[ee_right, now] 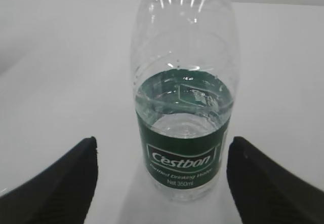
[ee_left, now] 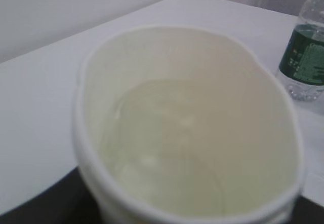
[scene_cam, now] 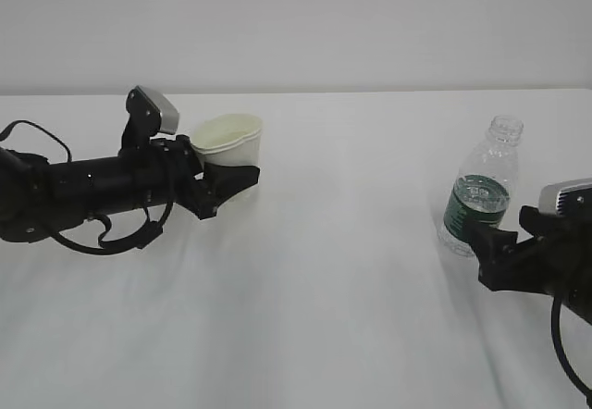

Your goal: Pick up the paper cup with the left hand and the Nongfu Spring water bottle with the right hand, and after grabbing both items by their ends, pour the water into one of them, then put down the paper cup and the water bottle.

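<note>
The paper cup (scene_cam: 229, 142) sits between the fingers of my left gripper (scene_cam: 222, 182), which is shut on its lower body. The cup stands upright with a slight lean, low over the table at the left. In the left wrist view the paper cup (ee_left: 192, 133) fills the frame, its rim squeezed oval, with water (ee_left: 162, 153) pooled inside. The C'estbon water bottle (scene_cam: 481, 192) stands upright and capless at the right, partly filled. My right gripper (scene_cam: 490, 242) is open just in front of it. The bottle (ee_right: 185, 133) stands between the fingertips (ee_right: 76, 178) with a gap on each side.
The white table (scene_cam: 324, 289) stretches between the two arms, and its back edge (scene_cam: 370, 90) meets a plain pale wall. The bottle (ee_left: 306, 57) also shows at the right edge of the left wrist view.
</note>
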You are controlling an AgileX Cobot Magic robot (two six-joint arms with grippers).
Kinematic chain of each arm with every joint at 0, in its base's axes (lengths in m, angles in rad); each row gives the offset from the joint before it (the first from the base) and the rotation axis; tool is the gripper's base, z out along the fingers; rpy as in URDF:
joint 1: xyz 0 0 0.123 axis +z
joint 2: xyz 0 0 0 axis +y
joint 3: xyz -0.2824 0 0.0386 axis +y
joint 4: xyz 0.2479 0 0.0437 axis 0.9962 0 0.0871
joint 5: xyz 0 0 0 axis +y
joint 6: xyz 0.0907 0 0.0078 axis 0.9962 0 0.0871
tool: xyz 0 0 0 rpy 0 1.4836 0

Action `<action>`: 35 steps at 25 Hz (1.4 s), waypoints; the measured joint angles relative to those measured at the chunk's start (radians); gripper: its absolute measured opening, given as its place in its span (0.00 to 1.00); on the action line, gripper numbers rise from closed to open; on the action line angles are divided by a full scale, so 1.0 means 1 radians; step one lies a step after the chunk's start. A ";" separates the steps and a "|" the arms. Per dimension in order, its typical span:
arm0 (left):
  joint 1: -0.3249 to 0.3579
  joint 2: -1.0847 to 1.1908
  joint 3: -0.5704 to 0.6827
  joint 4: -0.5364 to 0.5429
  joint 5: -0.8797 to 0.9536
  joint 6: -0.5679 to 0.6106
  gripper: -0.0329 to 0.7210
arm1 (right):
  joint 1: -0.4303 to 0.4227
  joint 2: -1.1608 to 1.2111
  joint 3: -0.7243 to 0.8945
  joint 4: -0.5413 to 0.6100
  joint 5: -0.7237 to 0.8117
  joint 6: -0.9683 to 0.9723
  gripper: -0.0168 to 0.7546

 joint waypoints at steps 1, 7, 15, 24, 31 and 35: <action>0.004 0.000 0.009 -0.017 0.000 0.015 0.62 | 0.000 0.000 0.000 0.000 0.000 0.000 0.79; 0.022 0.000 0.033 -0.083 -0.015 0.062 0.62 | 0.000 0.000 -0.017 0.000 0.000 0.000 0.79; 0.027 0.000 0.070 -0.173 -0.023 0.115 0.62 | 0.000 0.000 -0.017 0.000 0.000 0.000 0.79; 0.029 0.000 0.185 -0.375 -0.106 0.231 0.62 | 0.000 0.000 -0.017 -0.003 0.000 0.004 0.79; 0.029 0.000 0.237 -0.483 -0.108 0.259 0.62 | 0.000 0.000 -0.017 -0.007 0.000 0.007 0.79; 0.029 0.000 0.272 -0.538 -0.108 0.286 0.62 | 0.000 0.000 -0.017 -0.012 0.000 0.007 0.79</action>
